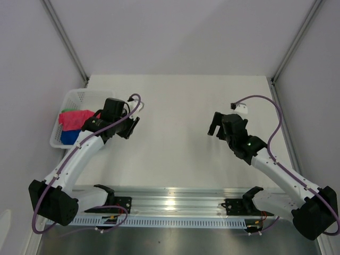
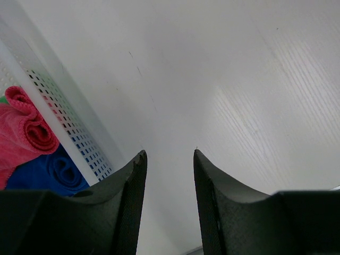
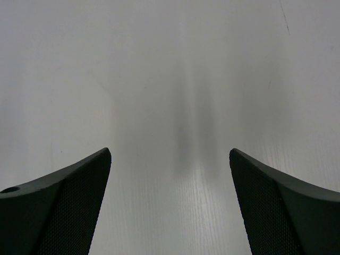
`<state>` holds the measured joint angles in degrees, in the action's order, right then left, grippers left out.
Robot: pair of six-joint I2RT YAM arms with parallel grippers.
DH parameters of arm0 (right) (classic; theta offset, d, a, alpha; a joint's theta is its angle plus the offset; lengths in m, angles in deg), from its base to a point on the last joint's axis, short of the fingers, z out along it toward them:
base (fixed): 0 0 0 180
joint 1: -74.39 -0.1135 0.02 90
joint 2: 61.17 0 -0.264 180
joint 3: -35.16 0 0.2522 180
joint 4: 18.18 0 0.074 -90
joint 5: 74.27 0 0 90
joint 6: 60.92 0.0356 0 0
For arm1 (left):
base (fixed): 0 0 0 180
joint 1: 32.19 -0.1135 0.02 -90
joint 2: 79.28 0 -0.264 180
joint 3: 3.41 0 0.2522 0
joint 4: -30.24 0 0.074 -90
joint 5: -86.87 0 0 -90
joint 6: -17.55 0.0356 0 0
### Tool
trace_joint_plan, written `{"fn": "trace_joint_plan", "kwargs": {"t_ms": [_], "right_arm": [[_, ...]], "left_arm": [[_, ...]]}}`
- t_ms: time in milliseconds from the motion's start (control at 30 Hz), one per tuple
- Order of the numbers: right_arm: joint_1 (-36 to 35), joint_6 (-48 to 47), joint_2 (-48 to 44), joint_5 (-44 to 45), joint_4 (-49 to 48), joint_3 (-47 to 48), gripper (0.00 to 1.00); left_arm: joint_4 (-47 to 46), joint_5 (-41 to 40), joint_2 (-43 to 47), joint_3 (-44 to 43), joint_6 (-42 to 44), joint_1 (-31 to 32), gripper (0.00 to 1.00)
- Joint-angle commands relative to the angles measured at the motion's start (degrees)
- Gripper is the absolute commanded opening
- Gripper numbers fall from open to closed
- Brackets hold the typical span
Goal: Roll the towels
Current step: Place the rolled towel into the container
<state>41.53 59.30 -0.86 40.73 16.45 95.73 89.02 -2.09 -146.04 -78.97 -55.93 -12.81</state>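
The towels lie rolled in the white mesh basket (image 1: pixel 68 98) at the table's left. The pink-red towel (image 1: pixel 74 117) lies on top, the royal blue towel (image 1: pixel 68 137) in front of it, and only a sliver of the green towel (image 1: pixel 66 111) shows. The left wrist view shows the pink-red roll (image 2: pixel 32 133), the blue roll (image 2: pixel 53 174) and a green edge (image 2: pixel 2 99) behind the basket wall (image 2: pixel 71 135). My left gripper (image 1: pixel 130 127) (image 2: pixel 169 154) is open and empty, just right of the basket. My right gripper (image 1: pixel 215 127) (image 3: pixel 170 154) is open and empty over bare table.
The white table (image 1: pixel 175 111) ends at grey walls at the back and sides. A metal rail (image 1: pixel 175 204) carrying the arm bases runs along the near edge. A purple cable (image 1: pixel 265 106) loops off each arm.
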Motion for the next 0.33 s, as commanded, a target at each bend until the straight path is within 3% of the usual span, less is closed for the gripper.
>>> {"fn": "trace_joint_plan", "kwargs": {"t_ms": [0, 300], "right_arm": [[0.1, 0.5, -0.4, 0.4, -2.4, -0.4, 0.95], [0.1, -0.6, -0.8, -0.7, -5.8, -2.6, 0.91]], "left_arm": [[-1.8, -0.1, 0.4, 0.4, -0.9, 0.4, 0.44], [-1.9, -0.5, 0.8, 0.6, -0.8, 0.5, 0.45]]}}
